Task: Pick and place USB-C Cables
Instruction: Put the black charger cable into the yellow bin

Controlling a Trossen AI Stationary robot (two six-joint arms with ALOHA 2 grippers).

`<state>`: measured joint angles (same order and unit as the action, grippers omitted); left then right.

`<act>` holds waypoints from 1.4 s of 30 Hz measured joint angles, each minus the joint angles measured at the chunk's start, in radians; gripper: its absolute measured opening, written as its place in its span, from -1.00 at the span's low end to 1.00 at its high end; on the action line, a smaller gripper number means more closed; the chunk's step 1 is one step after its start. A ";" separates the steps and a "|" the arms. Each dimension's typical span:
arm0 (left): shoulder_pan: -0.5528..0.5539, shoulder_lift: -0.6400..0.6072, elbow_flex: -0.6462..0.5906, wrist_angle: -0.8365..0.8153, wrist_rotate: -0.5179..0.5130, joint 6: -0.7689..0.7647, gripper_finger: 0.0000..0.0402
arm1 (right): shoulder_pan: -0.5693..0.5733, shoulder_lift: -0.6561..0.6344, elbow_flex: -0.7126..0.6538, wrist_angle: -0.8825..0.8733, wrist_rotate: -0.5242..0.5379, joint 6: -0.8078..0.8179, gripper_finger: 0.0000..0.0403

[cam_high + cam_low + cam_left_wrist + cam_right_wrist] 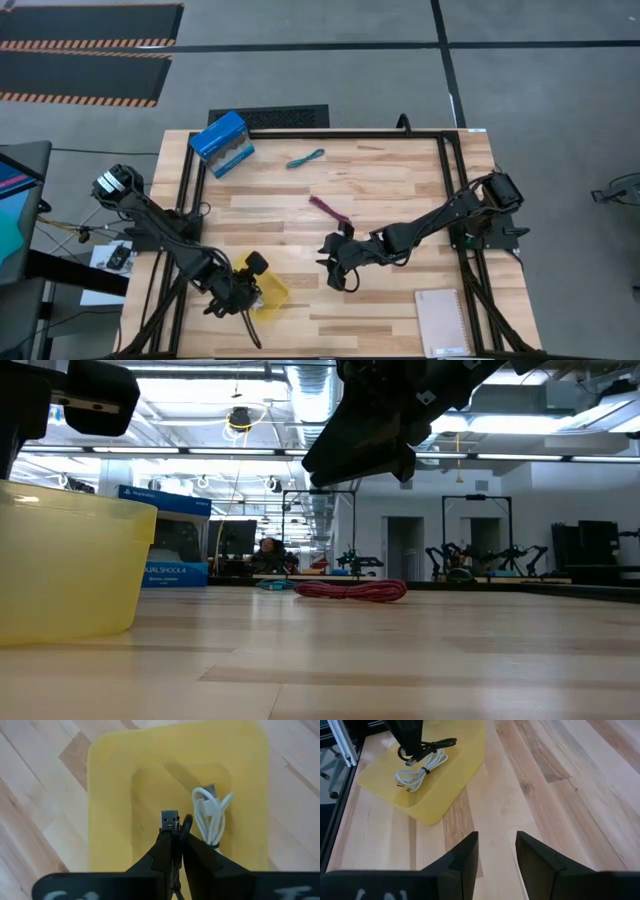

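- The left arm reaches from the table's left edge toward the near-left part of the table, its wrist bent down so the left gripper (pixel 243 285) hangs over the yellow tray (pixel 272 293).
- In the left wrist view its 2 fingers (pixel 165 851) are pinched together on the black cable (pixel 172 822), whose metal plug sticks out just past the fingertips, above the tray's hollow.
- The right wrist view shows that black cable (pixel 431 746) as a loop trailing from the left gripper (pixel 410 742), right over the tray.
- The white cable (pixel 211 817) lies bundled inside the tray, just beside the left gripper's fingers.
- The right arm stretches from the table's right edge toward the middle, elbow low, with the right gripper (pixel 335 272) angled down over bare wood, near the tray but apart from it.
- Its jaws stand parted with nothing between them; the right gripper (pixel 496 851) shows only table planks in the gap.
- The dark red cable (pixel 329 209) lies on the table's middle, just beyond the right gripper; the low view shows it (pixel 350 590) flat on the wood.
- The teal cable (pixel 305 158) rests farther back, near the blue box (pixel 222 142); from the low view it is probably the small teal shape left of the red one.
- 1 notebook (pixel 443 322) lies at the near-right corner.
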<state>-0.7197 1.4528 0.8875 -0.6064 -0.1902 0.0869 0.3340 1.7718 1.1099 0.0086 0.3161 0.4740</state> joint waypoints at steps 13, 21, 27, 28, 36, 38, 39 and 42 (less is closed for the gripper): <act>0.005 0.043 -0.001 0.044 0.010 0.013 -0.93 | -0.003 0.000 0.000 0.009 0.000 -0.003 -0.24; 0.023 0.087 -0.002 0.075 0.047 0.037 -0.93 | -0.002 0.000 0.000 0.024 -0.001 -0.006 -0.24; 0.037 0.087 -0.001 0.069 0.080 0.037 -0.90 | -0.002 0.000 0.000 0.032 -0.001 -0.010 -0.24; 0.037 0.087 -0.001 0.069 0.080 0.040 -0.88 | -0.002 0.000 0.000 0.032 -0.001 -0.011 -0.23; 0.037 0.087 -0.001 0.074 0.075 0.044 -0.77 | -0.002 0.000 0.000 0.030 -0.001 -0.011 -0.23; 0.037 0.087 -0.001 0.074 0.074 0.039 -0.75 | -0.002 0.000 0.000 0.030 -0.001 -0.011 -0.23; 0.037 0.087 -0.001 0.074 0.074 0.034 -0.73 | -0.002 0.000 0.000 0.030 -0.001 -0.011 -0.22; 0.037 0.087 -0.001 0.074 0.076 0.013 -0.68 | -0.002 0.000 0.000 0.030 -0.001 -0.011 -0.17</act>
<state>-0.6827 1.5398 0.8863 -0.5320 -0.1142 0.1004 0.3325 1.7721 1.1103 0.0383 0.3149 0.4625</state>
